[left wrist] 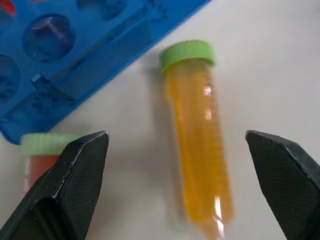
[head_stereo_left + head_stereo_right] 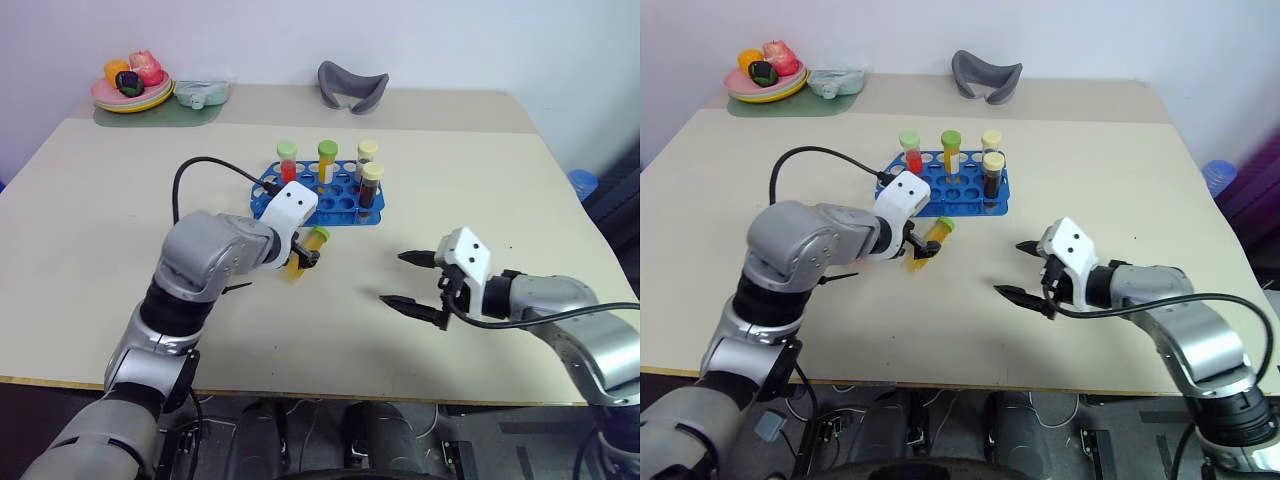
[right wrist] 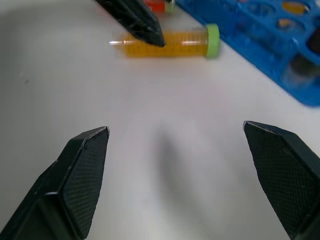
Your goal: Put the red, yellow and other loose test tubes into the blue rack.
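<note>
The blue rack (image 2: 335, 200) stands mid-table with several capped tubes upright in it. Just in front of it a loose yellow-orange tube with a green cap (image 2: 316, 240) lies on the table. My left gripper (image 2: 305, 256) is open and angled down over that tube, one finger on each side in the left wrist view, not touching it. A loose red tube with a pale green cap (image 1: 37, 155) lies beside the rack's edge (image 1: 100, 50). My right gripper (image 2: 412, 282) is open and empty, low over the table to the right, pointing toward the yellow tube (image 3: 165, 42).
A plate of toy fruit (image 2: 130, 88) on a green mat, a pale container (image 2: 200, 94) and a grey curved object (image 2: 352, 88) sit along the back of the table. The table's front edge (image 2: 300, 395) runs just below both arms.
</note>
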Tool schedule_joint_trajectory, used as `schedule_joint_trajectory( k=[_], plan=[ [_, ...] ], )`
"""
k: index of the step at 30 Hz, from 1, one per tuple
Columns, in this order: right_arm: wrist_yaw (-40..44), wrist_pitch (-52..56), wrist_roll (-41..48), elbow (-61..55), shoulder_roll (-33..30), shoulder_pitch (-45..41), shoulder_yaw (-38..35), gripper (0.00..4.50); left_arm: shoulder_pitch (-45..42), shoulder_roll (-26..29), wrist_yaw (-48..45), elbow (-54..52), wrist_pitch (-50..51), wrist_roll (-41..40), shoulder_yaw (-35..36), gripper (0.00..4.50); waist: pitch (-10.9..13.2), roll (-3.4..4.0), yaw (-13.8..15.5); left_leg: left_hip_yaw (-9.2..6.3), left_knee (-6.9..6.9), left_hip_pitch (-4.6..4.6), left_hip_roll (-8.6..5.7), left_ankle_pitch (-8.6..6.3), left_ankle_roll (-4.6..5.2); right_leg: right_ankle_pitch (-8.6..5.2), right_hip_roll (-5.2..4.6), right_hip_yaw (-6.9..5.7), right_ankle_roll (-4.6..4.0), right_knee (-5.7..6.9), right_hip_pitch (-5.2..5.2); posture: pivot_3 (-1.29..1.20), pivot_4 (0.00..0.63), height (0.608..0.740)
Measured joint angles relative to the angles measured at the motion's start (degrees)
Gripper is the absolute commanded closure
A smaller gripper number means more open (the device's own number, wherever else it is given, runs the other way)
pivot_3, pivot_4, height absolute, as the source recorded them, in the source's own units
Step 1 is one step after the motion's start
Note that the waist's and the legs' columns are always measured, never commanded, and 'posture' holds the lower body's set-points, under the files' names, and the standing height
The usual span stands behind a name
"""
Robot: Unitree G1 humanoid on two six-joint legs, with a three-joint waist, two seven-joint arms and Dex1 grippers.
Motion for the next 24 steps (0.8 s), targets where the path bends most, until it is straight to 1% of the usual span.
schedule_joint_trajectory(
  k=[2, 5, 7, 9, 12, 14, 17, 21, 24],
  plan=[
    [0.28, 0.52, 1.22, -0.44, -0.47, 0.02, -1.87, 0.13, -2.08, -1.01, 2.44, 2.57, 0.00, 0.09, -1.91, 0.00, 0.00, 0.00, 0.02, -0.01, -0.01, 0.00, -0.02, 0.00, 0.00, 0.00, -0.01, 0.00, 0.00, -0.01, 0.01, 0.00, 0.150, 0.680],
    [0.12, 1.33, 1.75, -1.00, -1.27, 0.74, -2.42, 0.13, -2.93, -3.49, 4.58, 4.62, 0.00, 0.09, -1.92, 0.00, 0.01, -0.01, 0.01, -0.02, -0.01, 0.00, -0.04, 0.00, 0.00, -0.02, -0.03, 0.00, 0.02, -0.01, 0.00, 0.00, 0.150, 0.680],
    [-0.47, 2.68, 2.33, -1.57, -1.26, 1.14, -2.44, 0.13, -2.99, -4.06, 4.78, 4.91, 0.00, -0.60, -1.61, 0.00, 0.00, -0.01, -0.07, -0.04, -0.01, 0.00, -0.04, 0.01, -0.01, -0.02, -0.03, 0.00, 0.02, 0.00, 0.00, 0.00, 0.150, 0.680],
    [-1.67, 4.45, 3.29, -2.31, -1.21, 1.16, -2.48, 0.13, -2.91, -3.61, 4.50, 4.93, 0.00, -3.02, 0.09, 0.00, 0.01, 0.00, -0.14, -0.12, -0.02, 0.00, -0.04, 0.01, -0.02, -0.02, -0.02, 0.00, 0.02, 0.01, 0.00, 0.00, 0.150, 0.680],
    [-3.39, 6.26, 4.10, -3.26, -0.90, 1.15, -2.50, 0.13, -2.63, -1.05, 4.57, 5.26, 0.00, -6.05, 2.57, 0.00, 0.01, 0.00, -0.14, -0.52, -0.05, 0.00, -0.30, 0.03, -0.05, -0.02, -0.04, 0.00, 0.02, 0.01, 0.01, 0.00, 0.150, 0.680],
    [-4.40, 6.64, 4.27, -3.65, -0.27, 1.15, -2.49, 0.13, -2.52, 0.79, 5.07, 5.78, 0.00, -7.52, 2.89, 0.00, 0.01, 0.00, -0.02, -0.73, -0.06, -0.01, -0.45, 0.03, -0.06, -0.03, -0.10, 0.00, 0.04, 0.00, 0.07, 0.00, 0.150, 0.680],
    [-5.26, 6.79, 4.42, -3.83, 0.50, 0.94, -2.12, 0.13, -2.52, 1.84, 5.88, 5.91, 0.00, -9.45, 3.02, 0.00, 0.02, -0.02, 0.24, -0.81, -0.03, -0.03, -0.53, 0.03, -0.05, -0.06, -0.16, -0.01, 0.11, 0.00, 0.14, 0.00, 0.150, 0.680],
    [-5.97, 7.23, 4.48, -3.85, 0.94, 0.48, -1.74, 0.13, -2.63, 1.83, 7.59, 7.03, 0.00, -12.56, 3.16, 0.00, 0.02, -0.02, 0.04, -0.83, -0.04, -0.02, -0.53, 0.03, -0.05, -0.06, -0.15, -0.01, 0.11, 0.02, 0.13, 0.00, 0.150, 0.680],
    [-6.61, 7.59, 4.50, -3.85, 1.07, -0.30, -1.69, 0.13, -3.19, 0.45, 10.12, 9.07, 0.00, -14.69, 3.26, 0.00, 0.02, -0.02, 0.03, -0.83, -0.04, -0.02, -0.53, 0.03, -0.05, -0.06, -0.15, -0.01, 0.11, 0.01, 0.13, 0.00, 0.150, 0.680]
  ],
)
